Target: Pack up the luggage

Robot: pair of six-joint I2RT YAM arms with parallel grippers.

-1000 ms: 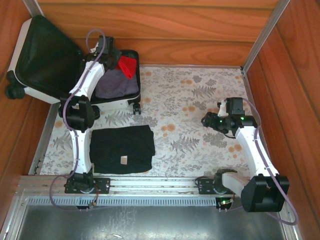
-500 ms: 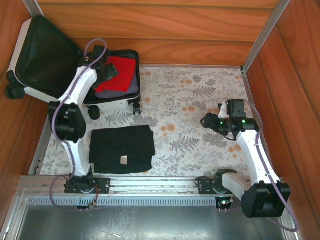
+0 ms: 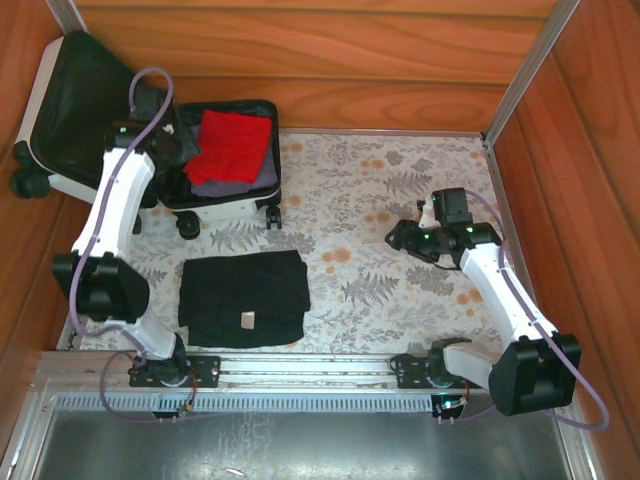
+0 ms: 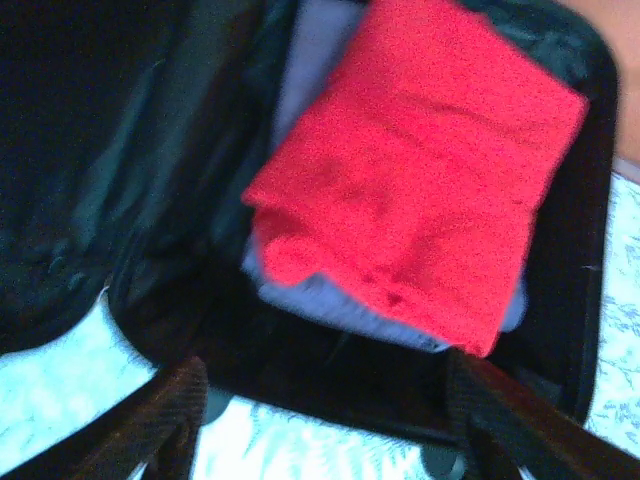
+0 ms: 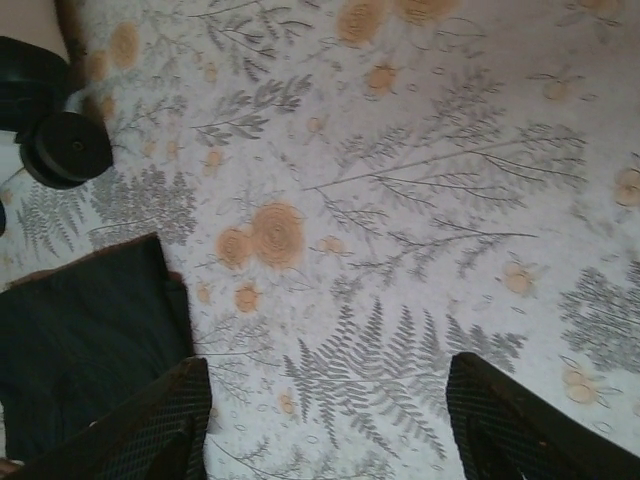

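Note:
The luggage [image 3: 226,207], a small white suitcase, lies open at the back left with its black-lined lid [image 3: 90,100] propped against the wall. Inside, a folded red garment [image 3: 232,145] rests on a lavender one [image 3: 238,182]. My left gripper [image 3: 182,150] hovers at the suitcase's left side, open and empty. In the left wrist view the red garment [image 4: 420,170] lies flat ahead of that open gripper [image 4: 335,425]. A folded black garment [image 3: 245,297] lies on the cloth in front. My right gripper [image 3: 397,238] hangs open over the cloth at the right.
A floral cloth [image 3: 400,180] covers the table, and wooden walls close in the back and sides. In the right wrist view, a suitcase wheel [image 5: 65,148] and the black garment's edge [image 5: 80,340] show at the left, beyond the open right gripper [image 5: 335,420].
The left gripper let go of the red garment, which now lies flat in the suitcase, and the left arm drew back to the left. The right gripper shifted slightly left.

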